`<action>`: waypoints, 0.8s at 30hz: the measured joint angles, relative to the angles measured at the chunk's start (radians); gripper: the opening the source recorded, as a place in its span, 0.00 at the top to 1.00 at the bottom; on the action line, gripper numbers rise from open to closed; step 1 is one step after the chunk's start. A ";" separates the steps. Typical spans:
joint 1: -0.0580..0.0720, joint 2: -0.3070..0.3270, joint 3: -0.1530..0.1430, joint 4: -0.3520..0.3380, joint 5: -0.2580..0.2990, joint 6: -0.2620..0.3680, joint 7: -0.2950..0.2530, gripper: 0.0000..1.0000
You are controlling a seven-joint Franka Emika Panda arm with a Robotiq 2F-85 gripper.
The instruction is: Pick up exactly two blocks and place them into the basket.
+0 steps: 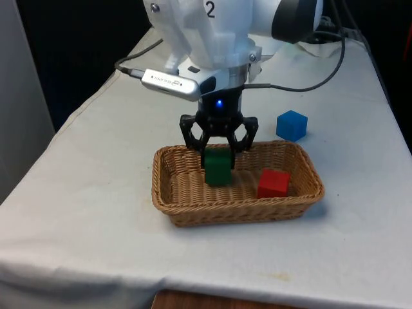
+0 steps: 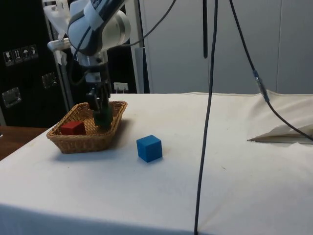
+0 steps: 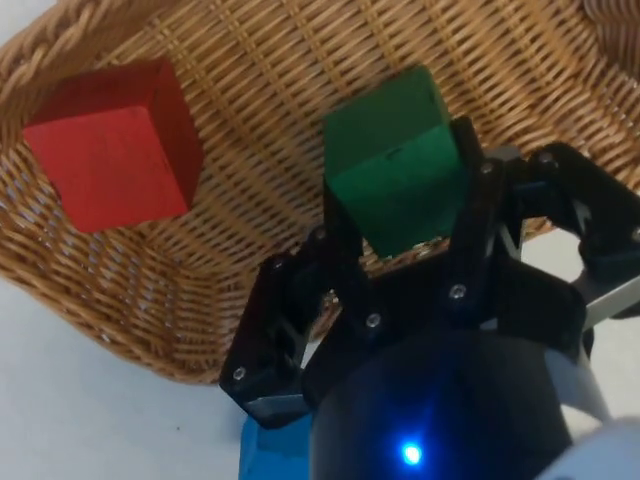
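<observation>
A: Where is the gripper (image 1: 219,149) sitting?

B: Hanging over the basket (image 1: 168,193), toward its far wall, fingers pointing down into it.

A: Hand state?

B: Clamping the green block (image 1: 218,167) between both fingers (image 3: 476,215). The wrist view is showing the pads pressing on 2 opposite faces.

A: Is the block resting on the weave?

B: Cannot tell; it is sitting low inside the basket.

A: Other blocks?

B: The red block (image 1: 273,183) is lying on the basket floor, beside the green one and apart from it. The blue block (image 1: 291,125) is standing on the cloth (image 1: 84,193) just outside the basket's far wall.
</observation>
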State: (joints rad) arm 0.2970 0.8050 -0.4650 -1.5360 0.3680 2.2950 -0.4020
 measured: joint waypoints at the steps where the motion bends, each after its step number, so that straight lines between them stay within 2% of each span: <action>1: 0.001 0.003 0.000 0.002 0.000 0.000 0.007 0.99; 5: 0.002 0.006 -0.001 0.008 0.000 0.000 0.019 0.98; 6: 0.002 0.006 -0.001 0.008 0.000 0.000 0.019 0.93; 7: 0.002 0.006 -0.001 0.008 0.000 0.000 0.019 0.93; 8: 0.002 0.006 -0.002 0.008 0.000 0.000 0.019 0.77; 9: 0.002 0.006 -0.002 0.008 0.000 0.000 0.019 0.68; 10: 0.002 0.006 -0.002 0.008 0.000 0.000 0.019 0.53; 15: 0.002 0.006 -0.002 0.009 0.000 0.000 0.019 0.04; 16: 0.002 0.006 -0.002 0.009 0.000 0.000 0.019 0.04; 17: 0.002 0.006 -0.003 0.009 0.000 0.000 0.019 0.00; 24: 0.002 0.006 -0.003 0.009 0.000 0.000 0.019 0.00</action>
State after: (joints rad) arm 0.2990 0.8110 -0.4680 -1.5270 0.3680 2.2950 -0.3830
